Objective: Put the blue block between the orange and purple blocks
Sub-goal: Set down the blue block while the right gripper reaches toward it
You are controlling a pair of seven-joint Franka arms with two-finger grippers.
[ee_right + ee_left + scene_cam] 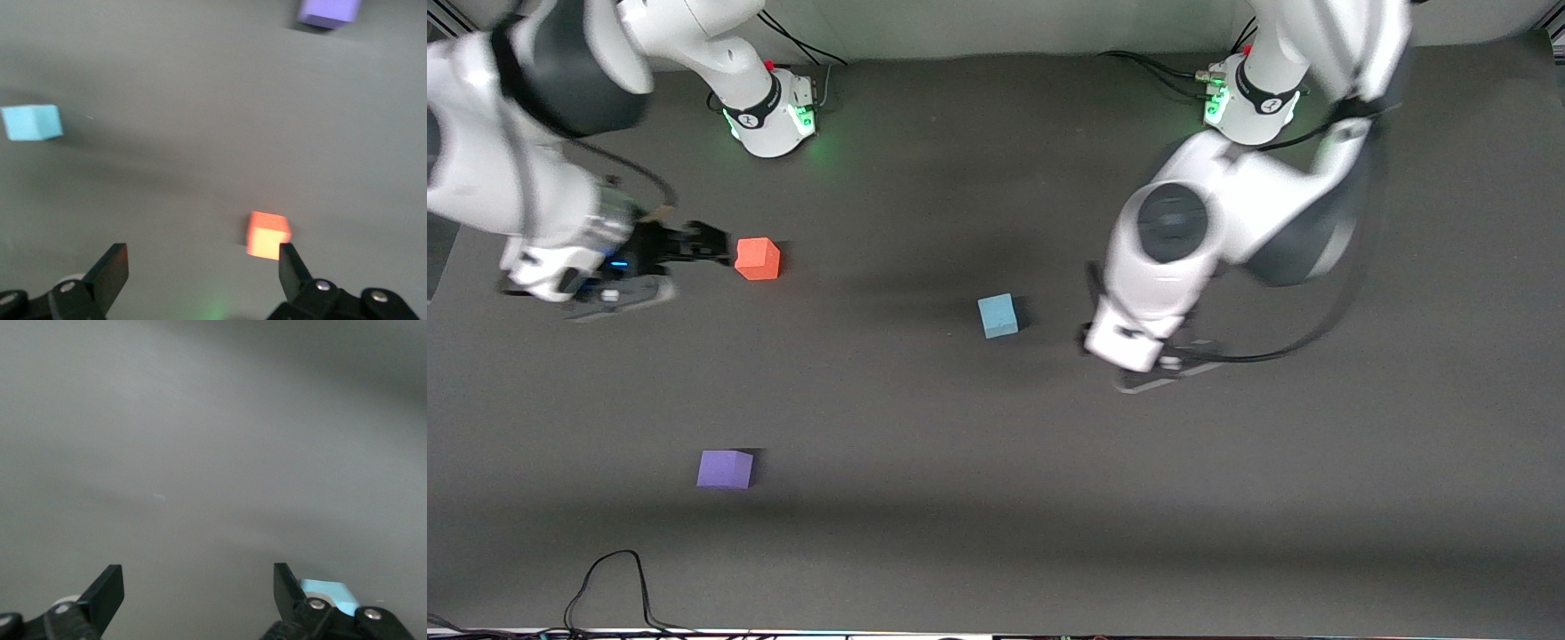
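With both the left gripper and right gripper wide open and empty, a sweeping finger could knock the mid-table blue block away, or the orange block near the right arm's edge.

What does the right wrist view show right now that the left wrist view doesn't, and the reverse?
Only the right wrist view shows the bright orange-red matte cube, just ahead of the open right gripper, and the soft violet-purple matte cube. Only the left wrist view shows the open left gripper, with bare dark table mat ahead of it. Both show the light sky-blue foam-like cube: partly hidden by a finger in the left wrist view, fully visible in the right.
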